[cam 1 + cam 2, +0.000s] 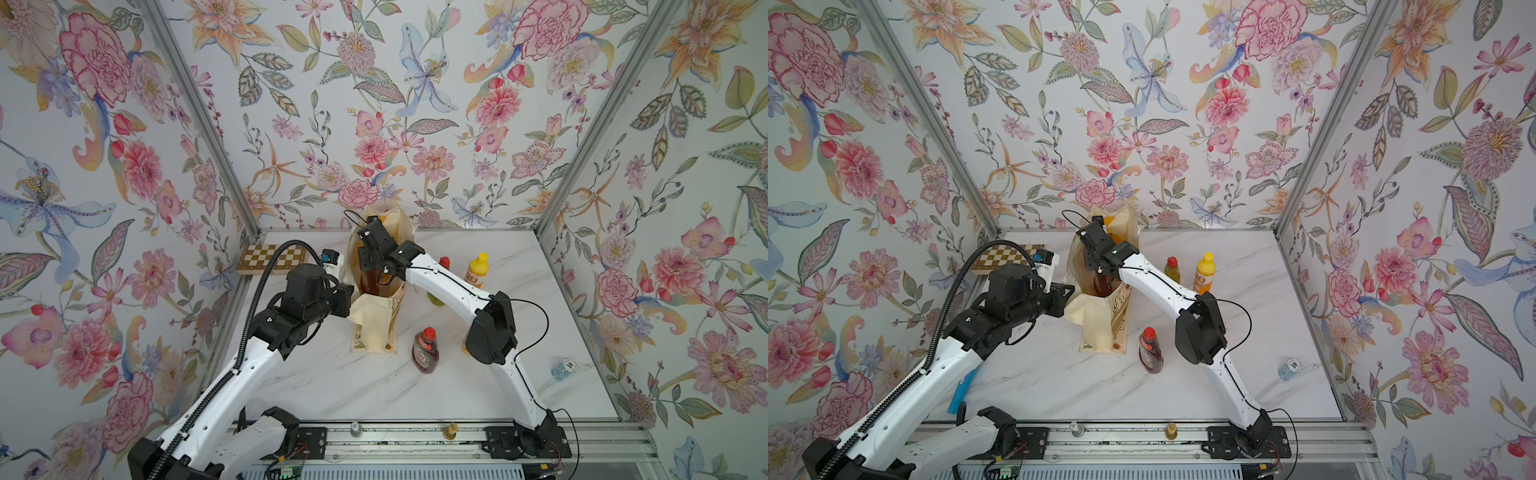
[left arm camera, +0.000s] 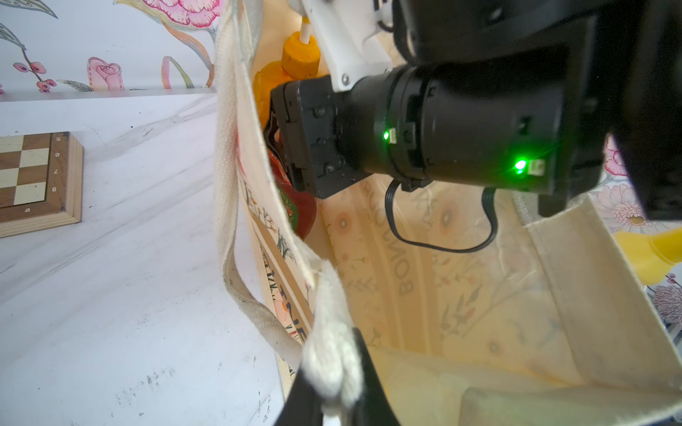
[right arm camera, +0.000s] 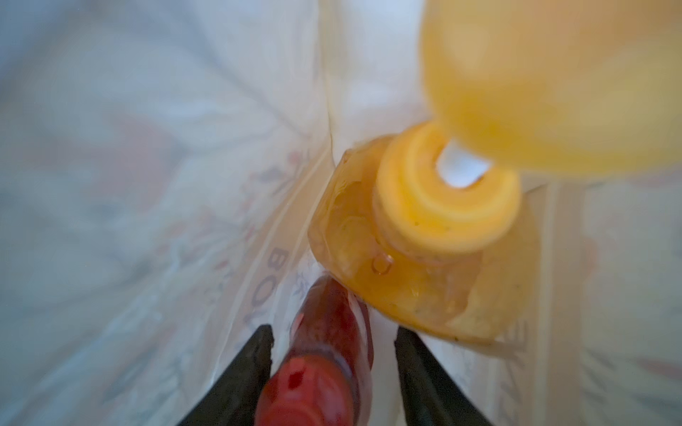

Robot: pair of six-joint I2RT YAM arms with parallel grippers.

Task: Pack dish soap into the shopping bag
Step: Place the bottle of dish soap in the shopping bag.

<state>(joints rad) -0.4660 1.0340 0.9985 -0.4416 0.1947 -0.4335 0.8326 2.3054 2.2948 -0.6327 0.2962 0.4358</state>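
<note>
Cream canvas shopping bag, plastic bottles inside.
Woven handle was pinched by left gripper; jaws of right gripper were spread, ungripping, around dark-red bottle beside translucent orange pump bottle.

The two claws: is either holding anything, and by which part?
The left gripper pinches the shopping bag by its white handle. The right gripper straddles a dark-red bottle inside the bag, with a gap showing, so it is apparently not gripping.

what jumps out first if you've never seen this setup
The loud floral wallpaper on every wall, then the right gripper down inside the shopping bag, jaws open around a dark-red bottle beside the orange pump bottle. The left gripper pinches the bag's handle.
</note>
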